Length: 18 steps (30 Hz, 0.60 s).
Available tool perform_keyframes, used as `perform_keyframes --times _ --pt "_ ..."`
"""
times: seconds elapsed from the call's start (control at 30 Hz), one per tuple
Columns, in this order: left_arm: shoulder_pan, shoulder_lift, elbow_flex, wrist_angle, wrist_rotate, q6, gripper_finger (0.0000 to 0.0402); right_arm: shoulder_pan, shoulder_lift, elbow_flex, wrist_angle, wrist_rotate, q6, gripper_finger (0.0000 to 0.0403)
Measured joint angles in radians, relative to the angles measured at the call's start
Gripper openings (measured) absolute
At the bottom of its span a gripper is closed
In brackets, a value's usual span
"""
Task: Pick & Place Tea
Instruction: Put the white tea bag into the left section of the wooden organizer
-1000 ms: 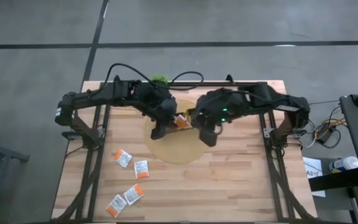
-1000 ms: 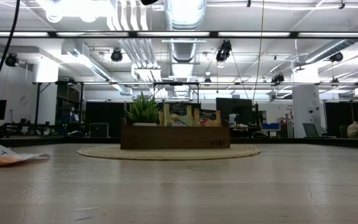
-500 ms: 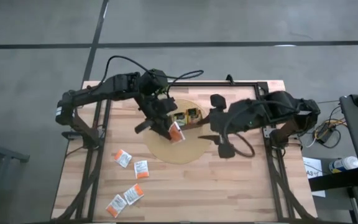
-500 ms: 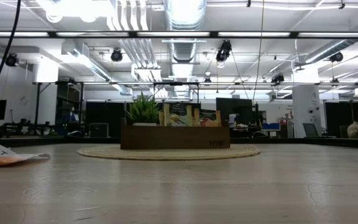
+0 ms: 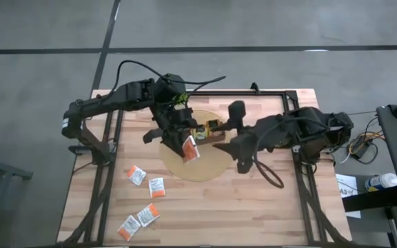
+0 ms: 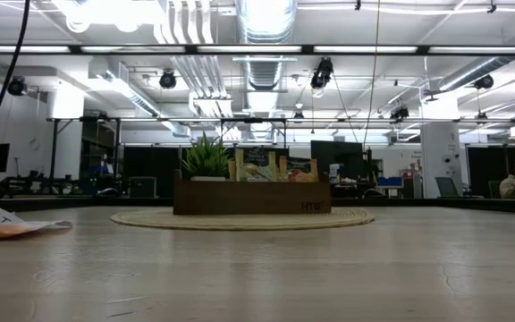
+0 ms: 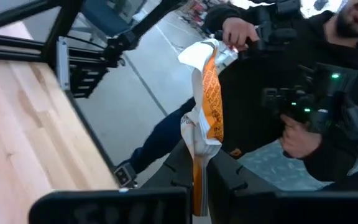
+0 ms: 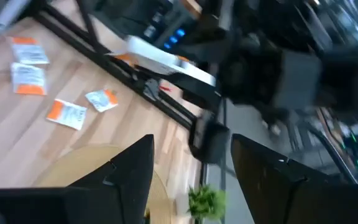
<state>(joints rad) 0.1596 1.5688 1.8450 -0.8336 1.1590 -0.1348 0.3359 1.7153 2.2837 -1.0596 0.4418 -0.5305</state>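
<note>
While the left gripper (image 5: 187, 146) hangs above the round mat (image 5: 209, 171), note that its jaws are clamped on one white-and-orange sachet (image 5: 189, 149). You can confirm the grip in the left wrist view: the sachet (image 7: 202, 118) stands on edge between the two dark fingers (image 7: 179, 168), pinched at its lower end with most of the paper free above them. That edge hold leaves the packet's free end clear, which should suit sliding it upright into a slot.

Locate the tray (image 5: 211, 129) on the mat just beside the held sachet, with the plant (image 5: 178, 100) at its far end. From the low view you see packets already standing upright in the tray (image 6: 251, 198) next to the plant (image 6: 207, 156), so expect this sachet to go in the same way.

Check the right gripper (image 5: 236, 111) next. It sits over the mat on the other side of the tray, and the right wrist view shows its fingers (image 8: 128, 167) standing well apart with nothing between them. Treat this arm as moving.

Four more white-and-orange sachets (image 5: 147, 200) lie flat on the wooden surface (image 5: 267, 213), well apart from the mat, on the left arm's side. They are spread singly, not stacked, so each can be taken alone. Judge the task as partly done: one sachet in hand, four to fetch.
</note>
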Motion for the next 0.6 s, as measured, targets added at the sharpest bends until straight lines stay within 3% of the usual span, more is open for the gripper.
perform_keyframes --times 0.13,0.6 --pt "0.0 0.0 0.0 0.005 0.032 -0.008 0.0017 0.001 0.001 0.0 0.006 -0.077 -0.071 0.0211" --pt "-0.002 0.001 -0.001 0.007 0.056 -0.031 0.0017 0.0 0.036 -0.001 0.161 -0.156 -0.222 0.0211"
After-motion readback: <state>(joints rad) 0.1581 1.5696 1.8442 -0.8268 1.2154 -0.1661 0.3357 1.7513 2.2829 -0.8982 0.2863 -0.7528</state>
